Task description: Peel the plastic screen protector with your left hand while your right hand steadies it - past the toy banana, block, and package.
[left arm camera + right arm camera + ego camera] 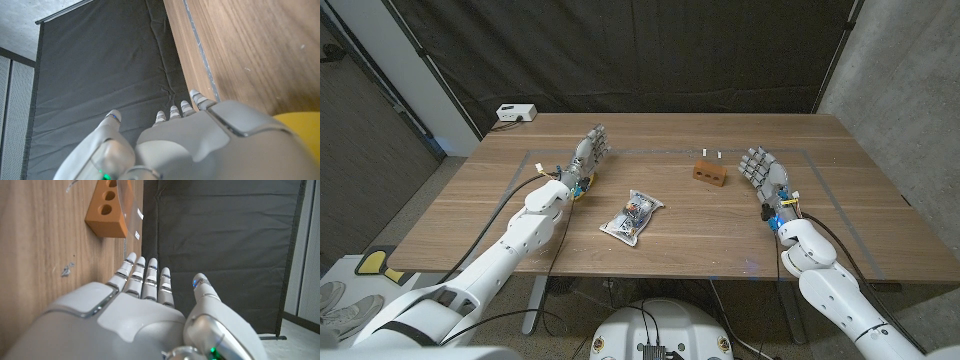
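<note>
Left hand (588,152) stood with fingers spread, holding nothing, left of centre; right hand (762,168) likewise at right. Clear screen protector (713,158) stood behind the block (710,173), package (633,216) at centre of the worktop (840,190).

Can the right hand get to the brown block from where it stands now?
Probably yes. The right hand stands open beside the brown block, with bare table between them. The package lies off toward the left hand, out of the way.

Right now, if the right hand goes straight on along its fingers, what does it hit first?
Probably nothing on the table: the right hand points to the far edge, and the block sits off to its side. Depth is unclear.
</note>
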Available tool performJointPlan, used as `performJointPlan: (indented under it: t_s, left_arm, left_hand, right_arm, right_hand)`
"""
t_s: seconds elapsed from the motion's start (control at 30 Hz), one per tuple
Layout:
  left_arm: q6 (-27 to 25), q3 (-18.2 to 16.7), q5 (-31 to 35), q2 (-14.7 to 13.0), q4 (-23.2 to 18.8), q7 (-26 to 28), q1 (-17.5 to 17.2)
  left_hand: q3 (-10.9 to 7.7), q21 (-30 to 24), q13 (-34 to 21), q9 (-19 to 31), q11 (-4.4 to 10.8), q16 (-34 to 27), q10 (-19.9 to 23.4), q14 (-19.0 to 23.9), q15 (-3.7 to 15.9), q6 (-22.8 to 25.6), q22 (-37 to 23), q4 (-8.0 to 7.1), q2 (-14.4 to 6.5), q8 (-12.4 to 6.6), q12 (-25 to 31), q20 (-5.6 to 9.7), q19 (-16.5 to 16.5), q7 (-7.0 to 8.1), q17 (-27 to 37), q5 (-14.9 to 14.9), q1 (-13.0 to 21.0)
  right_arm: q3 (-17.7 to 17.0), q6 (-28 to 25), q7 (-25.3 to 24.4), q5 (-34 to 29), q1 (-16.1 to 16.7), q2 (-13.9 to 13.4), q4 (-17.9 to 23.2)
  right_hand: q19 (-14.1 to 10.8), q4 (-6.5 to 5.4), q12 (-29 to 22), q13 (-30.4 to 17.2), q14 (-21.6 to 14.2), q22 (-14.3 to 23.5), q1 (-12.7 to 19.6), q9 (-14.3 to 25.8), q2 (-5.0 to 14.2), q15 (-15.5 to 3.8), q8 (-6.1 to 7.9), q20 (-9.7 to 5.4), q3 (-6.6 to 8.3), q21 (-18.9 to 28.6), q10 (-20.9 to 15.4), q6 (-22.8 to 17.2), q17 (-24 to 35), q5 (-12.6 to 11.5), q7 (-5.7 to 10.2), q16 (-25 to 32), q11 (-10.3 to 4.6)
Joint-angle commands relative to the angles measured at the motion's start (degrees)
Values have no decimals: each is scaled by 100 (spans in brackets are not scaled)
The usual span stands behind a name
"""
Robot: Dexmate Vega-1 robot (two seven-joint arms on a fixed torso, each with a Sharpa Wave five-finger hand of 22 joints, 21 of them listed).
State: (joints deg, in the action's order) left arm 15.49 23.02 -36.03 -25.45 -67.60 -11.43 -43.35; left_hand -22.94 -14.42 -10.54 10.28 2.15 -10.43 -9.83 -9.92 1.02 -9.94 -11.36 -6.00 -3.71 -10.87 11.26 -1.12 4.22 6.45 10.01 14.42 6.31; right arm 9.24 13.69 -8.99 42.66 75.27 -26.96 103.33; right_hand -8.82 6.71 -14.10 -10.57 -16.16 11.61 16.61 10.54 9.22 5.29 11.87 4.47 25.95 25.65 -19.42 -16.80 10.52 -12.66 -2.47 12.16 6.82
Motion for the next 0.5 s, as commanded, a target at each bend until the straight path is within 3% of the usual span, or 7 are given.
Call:
performJointPlan:
  t_s: [0.03, 0.5]
  left_arm:
    - [85, 93, -49, 131, 504, -360, 315]
    - [215, 155, -54, 253, 922, -584, 552]
  left_hand:
    - [26, -38, -14, 24, -52, -31, -85, -103, -27, -106, -11, 7, -7, -43, 48, -44, 21, 40, 22, 10, 60]
    - [38, -35, -16, 27, -62, -29, -87, -88, -31, -101, -14, 6, -10, -37, 45, -110, 22, 48, 24, 7, 68]
  right_arm:
    - [5, -529, -652, 470, 422, 160, 751]
    - [-78, -1356, -1163, 785, 525, 116, 1088]
  right_hand:
    - [-130, -30, -71, -32, -145, 18, 28, 35, 83, -9, 50, -12, 99, 63, -179, -133, 18, -88, -29, 43, 27]
    - [-527, -134, -73, -37, -485, 37, 23, 42, 69, 48, 22, -45, 207, 252, -285, -192, 37, -175, -174, 88, 145]
